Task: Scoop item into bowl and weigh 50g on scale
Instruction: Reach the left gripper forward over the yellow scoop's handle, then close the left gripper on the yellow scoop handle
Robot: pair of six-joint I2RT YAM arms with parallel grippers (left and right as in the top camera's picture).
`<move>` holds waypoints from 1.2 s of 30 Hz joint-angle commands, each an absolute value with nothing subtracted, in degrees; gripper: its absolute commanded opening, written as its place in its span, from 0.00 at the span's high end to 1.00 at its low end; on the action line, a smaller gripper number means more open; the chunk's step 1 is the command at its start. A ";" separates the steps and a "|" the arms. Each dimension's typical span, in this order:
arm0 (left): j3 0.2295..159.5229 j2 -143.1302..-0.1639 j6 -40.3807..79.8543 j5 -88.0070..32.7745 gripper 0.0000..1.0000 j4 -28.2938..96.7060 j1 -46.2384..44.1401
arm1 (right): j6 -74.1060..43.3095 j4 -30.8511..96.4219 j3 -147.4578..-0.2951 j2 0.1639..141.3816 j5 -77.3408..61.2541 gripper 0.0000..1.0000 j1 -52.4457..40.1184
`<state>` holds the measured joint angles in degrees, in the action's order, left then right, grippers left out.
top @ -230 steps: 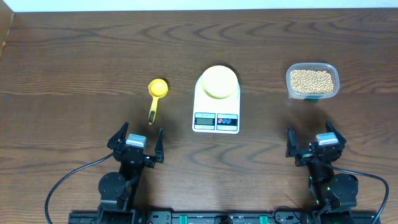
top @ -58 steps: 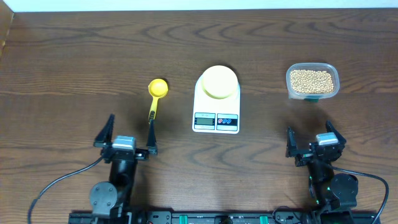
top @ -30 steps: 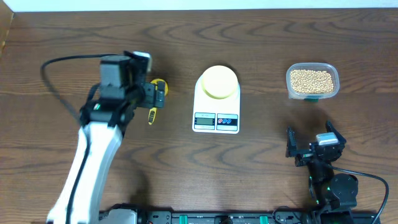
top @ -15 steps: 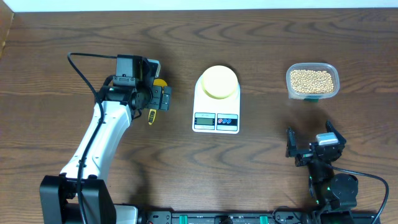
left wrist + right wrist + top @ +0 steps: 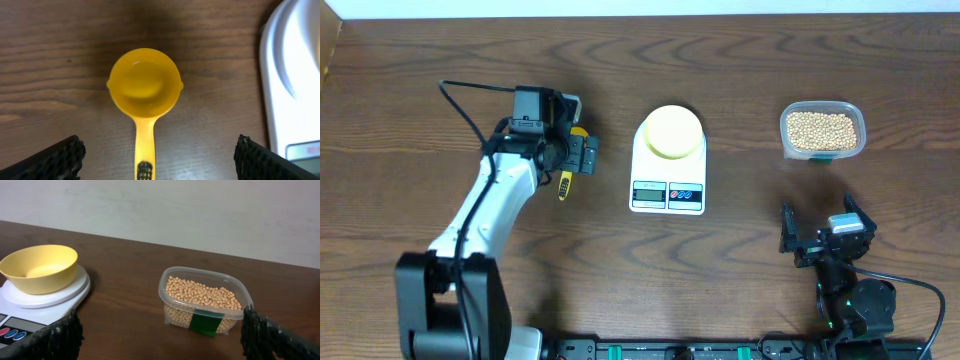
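The left gripper [image 5: 570, 140] hangs with jaws spread wide over the scoop [image 5: 145, 87]. The scoop's cup lies midway between the fingers [image 5: 60, 157] and its handle points back toward the robot. The scale [image 5: 668, 160] with the bowl [image 5: 671, 131] on it is just to the right. The right gripper [image 5: 817, 218], also spread, stays well apart, and its wrist view shows the green label on the tub [image 5: 225, 312] of beans [image 5: 202, 292].

left arm [image 5: 485, 205] outstretched, fingers [image 5: 56, 160] wide apart
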<state>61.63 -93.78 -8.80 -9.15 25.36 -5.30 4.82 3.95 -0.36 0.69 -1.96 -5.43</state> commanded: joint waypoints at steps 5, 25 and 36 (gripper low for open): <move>62.04 -98.13 -8.43 -10.04 0.02 23.77 -5.10 | 4.80 4.12 -0.32 0.38 -2.52 0.01 -5.67; 62.04 -104.36 -8.43 -10.04 0.02 21.02 -5.10 | 4.80 4.12 -0.32 0.38 -2.52 0.01 -5.67; 60.18 -105.97 -6.46 -10.07 0.02 20.34 -5.10 | 4.80 4.12 -0.32 0.38 -2.50 0.01 -5.67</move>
<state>61.28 -104.18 -8.54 -9.17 20.25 -5.30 4.82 3.95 -0.36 0.69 -1.96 -5.43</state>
